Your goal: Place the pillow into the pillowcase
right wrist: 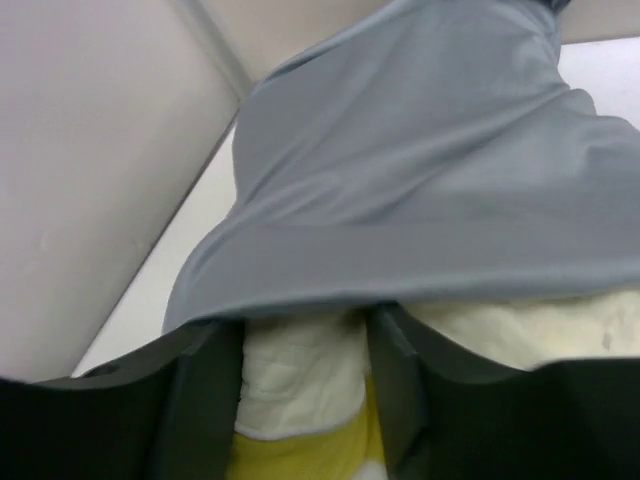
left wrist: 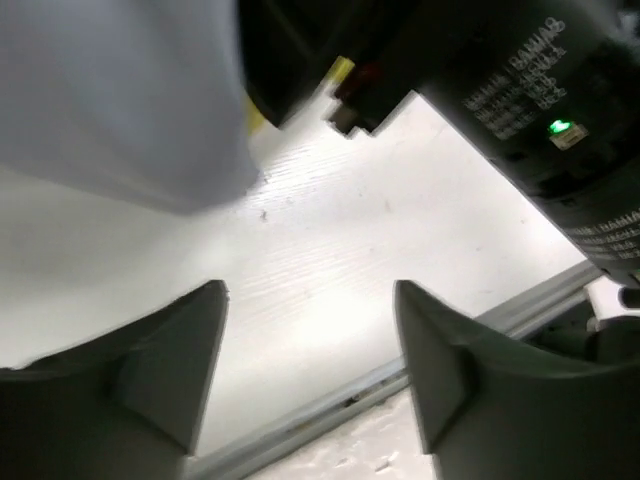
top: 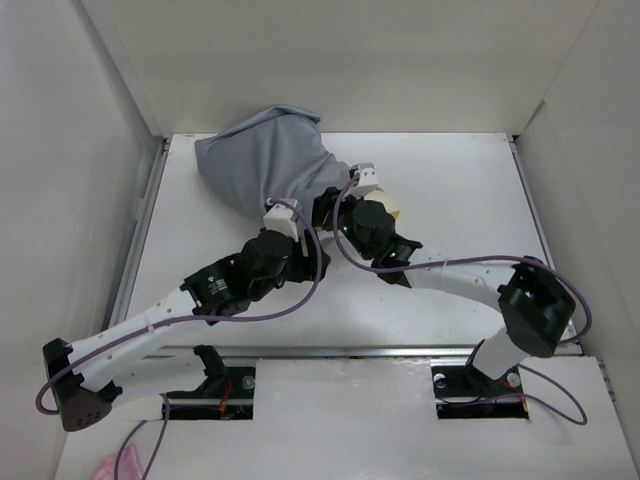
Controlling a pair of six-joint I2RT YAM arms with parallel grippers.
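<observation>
Diagonally, the pillowcase (top: 262, 165) is lying on the tabletop (top: 450, 170), its long axis running from the upper left of the top view down toward the centre, where its mouth is facing both arms. The pillow (right wrist: 520, 325) is sitting mostly inside it, its cream end and yellow edge poking out of the mouth toward the lower right. The right tool (right wrist: 305, 335) is standing with its fingers apart at that exposed end, cream fabric showing in the gap; whether they are touching it I cannot tell. The left tool (left wrist: 310, 300) is hovering just beside the grey cloth, fingers apart, with only bare tabletop showing between them.
</observation>
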